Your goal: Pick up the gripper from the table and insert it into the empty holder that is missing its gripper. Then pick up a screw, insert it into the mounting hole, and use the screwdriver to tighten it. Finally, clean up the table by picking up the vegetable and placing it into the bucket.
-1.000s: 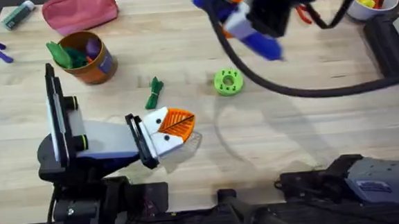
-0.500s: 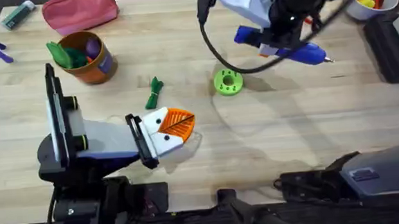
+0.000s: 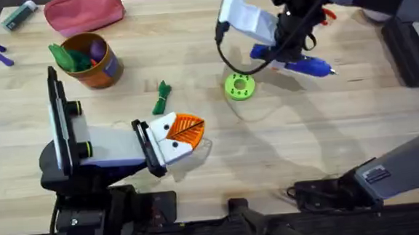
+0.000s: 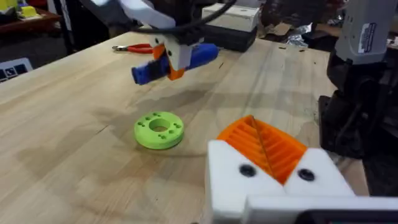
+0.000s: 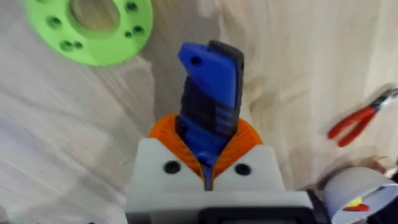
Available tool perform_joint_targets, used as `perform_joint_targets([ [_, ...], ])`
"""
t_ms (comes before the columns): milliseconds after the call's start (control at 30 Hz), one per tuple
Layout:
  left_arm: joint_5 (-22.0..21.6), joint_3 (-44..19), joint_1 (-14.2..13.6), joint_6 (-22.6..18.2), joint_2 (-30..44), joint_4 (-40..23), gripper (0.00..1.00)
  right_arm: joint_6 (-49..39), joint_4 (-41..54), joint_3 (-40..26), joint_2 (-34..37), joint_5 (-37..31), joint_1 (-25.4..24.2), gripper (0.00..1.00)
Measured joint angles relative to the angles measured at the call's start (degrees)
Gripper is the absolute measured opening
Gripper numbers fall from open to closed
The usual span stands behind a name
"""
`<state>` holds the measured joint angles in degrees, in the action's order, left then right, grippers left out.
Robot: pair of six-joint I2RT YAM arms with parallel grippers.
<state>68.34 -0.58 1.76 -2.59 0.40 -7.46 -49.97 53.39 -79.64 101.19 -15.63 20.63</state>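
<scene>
screwdriver | clamped in right fingers above wooden table | left fingers closed, empty

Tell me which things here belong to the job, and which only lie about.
Job: screwdriver in the right claw; vegetable; bucket.
Lying about: green disc; red pliers; pink pouch; white bowl.

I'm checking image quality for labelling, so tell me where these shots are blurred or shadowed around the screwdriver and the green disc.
Overhead: the right arm is dark and smeared above the screwdriver, with soft shadows across the table past the green disc. Left wrist: the disc is fairly sharp, the right gripper soft. Right wrist: the screwdriver is sharp, the red pliers blurred.
</scene>
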Motion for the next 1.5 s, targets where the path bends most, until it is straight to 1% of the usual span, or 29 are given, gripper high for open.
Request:
perform_joint_targets([
  [200,0.0,0.0,0.0,0.0,0.0,0.0,0.006,-4.3,-1.7,4.2,0.1,4.5,-5.7,0.024],
  [333,0.0,0.0,0.0,0.0,0.0,0.0,0.006,-8.5,-3.9,6.5,0.1,5.5,-8.5,0.024],
  [567,0.0,0.0,0.0,0.0,0.0,0.0,0.006,-15.0,-6.8,9.2,0.1,6.3,-9.1,0.024],
  [633,0.0,0.0,0.0,0.0,0.0,0.0,0.006,-15.6,-6.8,9.4,0.1,6.5,-9.1,0.067],
  [733,0.0,0.0,0.0,0.0,0.0,0.0,0.006,-16.3,-6.9,9.5,0.3,6.5,-9.1,0.104],
  [767,0.0,0.0,0.0,0.0,0.0,0.0,0.006,-16.3,-6.9,9.5,0.4,6.5,-9.1,0.167],
  [933,0.0,0.0,0.0,0.0,0.0,0.0,0.006,-16.5,-7.1,9.5,0.6,6.8,-9.1,0.878],
  [967,0.0,0.0,0.0,0.0,0.0,0.0,0.006,-16.5,-7.1,9.5,0.6,6.9,-9.1,0.962],
  [1033,0.0,0.0,0.0,0.0,0.0,0.0,0.006,-16.3,-7.1,9.5,0.6,6.9,-9.1,0.992],
  [1167,0.0,0.0,0.0,0.0,0.0,0.0,0.006,-15.7,-7.1,9.5,0.6,7.0,-9.1,0.993],
  [1233,0.0,0.0,0.0,0.0,0.0,0.0,0.006,-14.5,-7.1,9.5,0.6,8.0,-9.1,0.994],
  [1400,0.0,0.0,0.0,0.0,0.0,0.0,0.006,-8.3,-7.1,9.5,0.1,13.3,-9.1,0.993],
  [1500,0.0,0.0,0.0,0.0,0.0,0.0,0.006,-3.6,-7.0,9.3,-2.5,15.1,-9.0,0.993],
])
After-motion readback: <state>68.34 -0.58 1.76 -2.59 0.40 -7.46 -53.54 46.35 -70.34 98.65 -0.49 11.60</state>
